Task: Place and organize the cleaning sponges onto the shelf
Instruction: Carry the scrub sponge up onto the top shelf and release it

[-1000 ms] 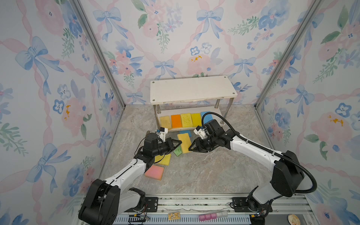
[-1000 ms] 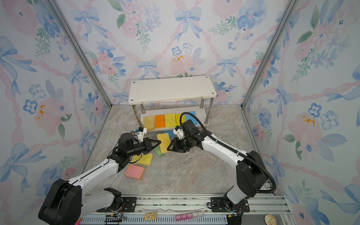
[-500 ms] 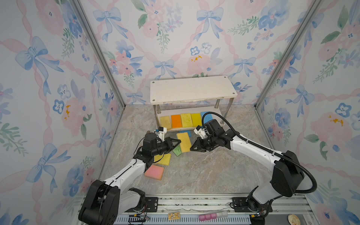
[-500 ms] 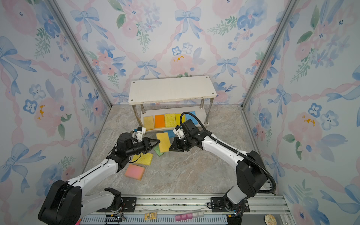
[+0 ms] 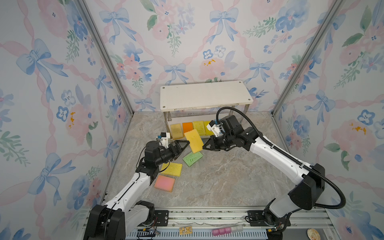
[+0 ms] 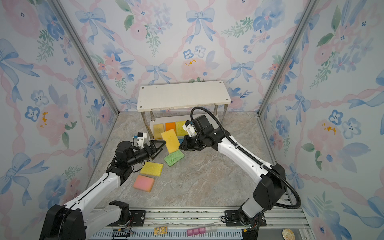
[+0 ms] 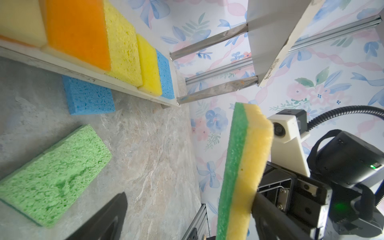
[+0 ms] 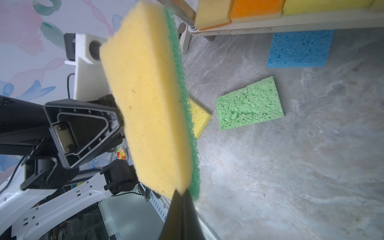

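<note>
A yellow sponge with a green back (image 5: 194, 140) (image 6: 170, 140) (image 8: 149, 99) hangs tilted above the floor, just in front of the shelf (image 5: 205, 95) (image 6: 182, 95). My right gripper (image 5: 204, 147) (image 8: 181, 195) is shut on its edge. My left gripper (image 5: 182, 148) (image 7: 187, 224) stands open, with the sponge (image 7: 245, 166) still between its fingers, close to one of them. The lower board carries tan-yellow (image 5: 176, 131), orange (image 5: 187, 127), two yellow (image 5: 198, 125) and a blue sponge (image 7: 165, 74). On the floor lie green (image 5: 192, 158), yellow (image 5: 171, 168), pink (image 5: 164, 183) and blue (image 8: 299, 49) sponges.
The shelf's top board is bare, and shiny posts (image 7: 216, 89) join it to the lower one. Flowered walls close in three sides. A metal rail (image 5: 207, 214) with small loose items runs along the front edge.
The left gripper has opened and let go of the yellow-green sponge. The right gripper has closed on it and now holds it alone. Both arms have moved up a little.
</note>
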Controlling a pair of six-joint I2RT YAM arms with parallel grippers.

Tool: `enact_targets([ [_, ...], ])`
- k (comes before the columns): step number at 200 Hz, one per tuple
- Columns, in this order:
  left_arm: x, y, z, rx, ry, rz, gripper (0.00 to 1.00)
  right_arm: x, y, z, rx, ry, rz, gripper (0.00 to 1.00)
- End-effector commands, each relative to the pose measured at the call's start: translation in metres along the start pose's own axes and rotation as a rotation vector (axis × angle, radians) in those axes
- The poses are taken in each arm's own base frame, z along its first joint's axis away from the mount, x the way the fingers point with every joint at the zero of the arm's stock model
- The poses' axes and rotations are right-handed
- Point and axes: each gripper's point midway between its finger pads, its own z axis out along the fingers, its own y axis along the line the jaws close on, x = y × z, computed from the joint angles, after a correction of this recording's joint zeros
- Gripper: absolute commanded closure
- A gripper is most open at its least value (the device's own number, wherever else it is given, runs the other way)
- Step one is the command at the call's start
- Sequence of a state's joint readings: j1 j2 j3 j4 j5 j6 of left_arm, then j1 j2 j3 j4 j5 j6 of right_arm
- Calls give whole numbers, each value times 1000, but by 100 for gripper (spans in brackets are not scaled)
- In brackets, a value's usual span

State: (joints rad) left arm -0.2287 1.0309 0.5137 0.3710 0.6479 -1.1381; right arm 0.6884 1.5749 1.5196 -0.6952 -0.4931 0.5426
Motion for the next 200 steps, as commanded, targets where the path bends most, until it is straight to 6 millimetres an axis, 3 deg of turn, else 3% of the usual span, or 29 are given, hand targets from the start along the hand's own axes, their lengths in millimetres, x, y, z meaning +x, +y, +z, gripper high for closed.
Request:
enact_targets([
  [1,-10,5,-14,-58,-65,18,2,-4,10,-13,24,9,-48,99],
  [39,-35,19,-60,-176,-282,16,2,-21,31,-32,2,-39,-89,98],
  [57,-38,23,-74,-169,-341,-15,2,-31,44,-40,-21,-68,-104,99],
  [83,-23,37,-70,-171,-283,-48,2,-55,71,-57,-64,-136,-126,98],
  [88,-21,38,-69,-170,-274,-51,2,-61,67,-50,-52,-130,-115,98],
  [112,-15,41,-67,-166,-245,-57,2,-93,85,-54,-70,-175,-128,98],
  [172,-5,37,-64,-152,-186,-53,2,-169,113,-30,-221,-287,-37,98],
  [200,2,40,-66,-161,-162,-45,2,-192,119,-16,-309,-328,13,98],
])
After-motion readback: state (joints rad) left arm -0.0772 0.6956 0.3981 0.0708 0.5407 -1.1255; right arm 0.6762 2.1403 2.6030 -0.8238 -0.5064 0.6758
